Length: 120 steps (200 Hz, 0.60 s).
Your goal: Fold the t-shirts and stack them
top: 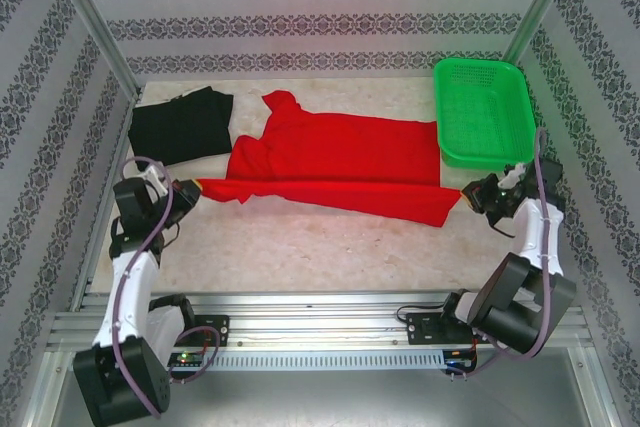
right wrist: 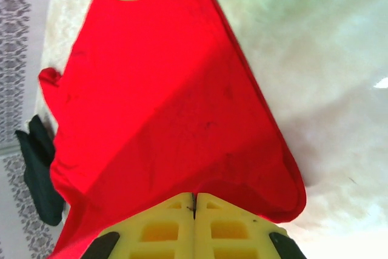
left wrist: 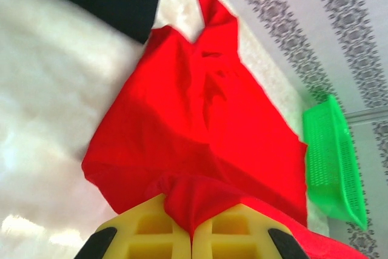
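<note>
Clamping the red t-shirt (top: 340, 162), left end effector (top: 196, 187) and right end effector (top: 462, 195) hold it seemingly taut

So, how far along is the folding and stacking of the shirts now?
Done, apparently: the black shirt lies folded at the far left. In hand: the left pincer and the right pincer each pinch a near corner of the red shirt. Left: fold it and stack both.

Bare counter (top: 320, 247) lies open along the near side, before the red shirt (top: 340, 162). Behind, the black shirt (top: 180, 125) takes the left corner and the basket (top: 482, 112) the right, both just beside the red shirt.
</note>
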Motion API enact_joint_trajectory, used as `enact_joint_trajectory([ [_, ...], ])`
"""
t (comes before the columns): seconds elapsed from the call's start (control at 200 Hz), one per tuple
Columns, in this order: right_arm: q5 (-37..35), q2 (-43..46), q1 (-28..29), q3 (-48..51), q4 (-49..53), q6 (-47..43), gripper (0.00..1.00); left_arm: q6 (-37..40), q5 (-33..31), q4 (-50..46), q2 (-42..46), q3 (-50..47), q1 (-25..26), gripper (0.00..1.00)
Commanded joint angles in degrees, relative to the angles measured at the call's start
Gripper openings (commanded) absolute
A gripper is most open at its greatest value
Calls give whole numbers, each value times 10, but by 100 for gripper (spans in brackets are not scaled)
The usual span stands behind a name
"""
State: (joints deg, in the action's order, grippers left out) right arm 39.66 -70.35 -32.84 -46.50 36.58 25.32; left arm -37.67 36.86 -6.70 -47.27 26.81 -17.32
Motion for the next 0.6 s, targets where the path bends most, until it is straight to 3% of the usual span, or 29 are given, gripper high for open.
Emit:
enact_joint_trajectory([
  [0.0,-62,25,-13,26,27,2,0,16,-62,-98,57,-17,-12,0],
  [0.26,-59,85,-11,64,100,18,0,6,-92,-217,170,-5,-10,0],
  [0.385,-72,92,18,63,121,37,0,15,-114,-245,137,16,-10,0],
  [0.595,-103,82,41,62,128,41,0,29,-136,-213,62,53,-2,0],
])
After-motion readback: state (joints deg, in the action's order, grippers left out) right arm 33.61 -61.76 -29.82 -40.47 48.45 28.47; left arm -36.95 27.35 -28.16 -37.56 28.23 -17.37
